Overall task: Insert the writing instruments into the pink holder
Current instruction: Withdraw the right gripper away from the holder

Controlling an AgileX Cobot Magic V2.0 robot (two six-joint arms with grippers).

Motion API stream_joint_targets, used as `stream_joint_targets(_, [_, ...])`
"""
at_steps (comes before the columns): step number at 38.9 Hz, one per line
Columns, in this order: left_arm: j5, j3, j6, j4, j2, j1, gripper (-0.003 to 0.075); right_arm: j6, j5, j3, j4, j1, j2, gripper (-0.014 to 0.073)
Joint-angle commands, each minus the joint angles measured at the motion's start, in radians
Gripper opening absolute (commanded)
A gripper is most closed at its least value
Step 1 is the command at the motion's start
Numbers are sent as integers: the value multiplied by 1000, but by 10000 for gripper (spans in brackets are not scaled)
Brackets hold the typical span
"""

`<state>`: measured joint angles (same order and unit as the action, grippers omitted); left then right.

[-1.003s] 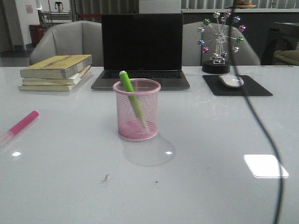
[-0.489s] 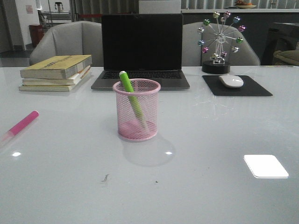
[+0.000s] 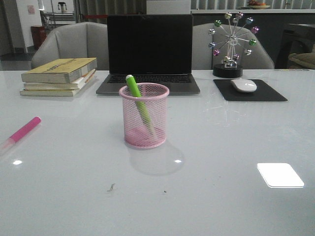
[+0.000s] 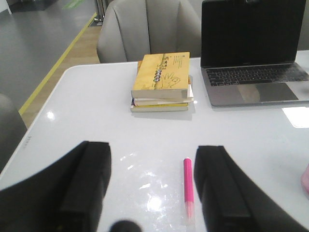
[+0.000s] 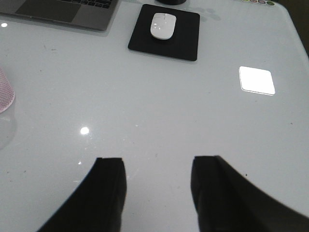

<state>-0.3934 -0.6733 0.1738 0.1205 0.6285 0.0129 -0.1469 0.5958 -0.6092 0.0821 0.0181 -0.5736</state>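
Left tool (image 4: 152, 186) and right tool (image 5: 157, 191) both wide apart, empty, above the table (image 3: 236, 142).

- The left gripper (image 4: 152, 186) hovers above the table, its two dark fingers (image 4: 84, 181) spread wide apart, holding nothing.
- The right gripper (image 5: 157, 186) likewise hangs with fingers (image 5: 110, 186) parted and empty.

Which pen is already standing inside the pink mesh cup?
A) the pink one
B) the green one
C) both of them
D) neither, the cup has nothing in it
B: the green marker leans inside the pink holder, its top poking above the rim, while the pink marker lies flat on the table off to the left, apart from the cup.
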Motion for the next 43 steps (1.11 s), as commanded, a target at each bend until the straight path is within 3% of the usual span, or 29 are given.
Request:
stream_joint_targets(1, [67,-47,-5,41,58,-6,446,-3,-74,-29,-2,7,3,435])
stream_joint_targets(12, [48,-173,-5,89,282,-6,446,-3,-71,-28,-2,7,3,435])
stream_joint_targets(31, [-157,-581,-1,89,748,-6,446,-3,-71,-28,-2,7,3,435])
stream_joint_targets(43, [-235,-686,49,89,954,-22,446,-3,-71,-28,-2,7,3,435])
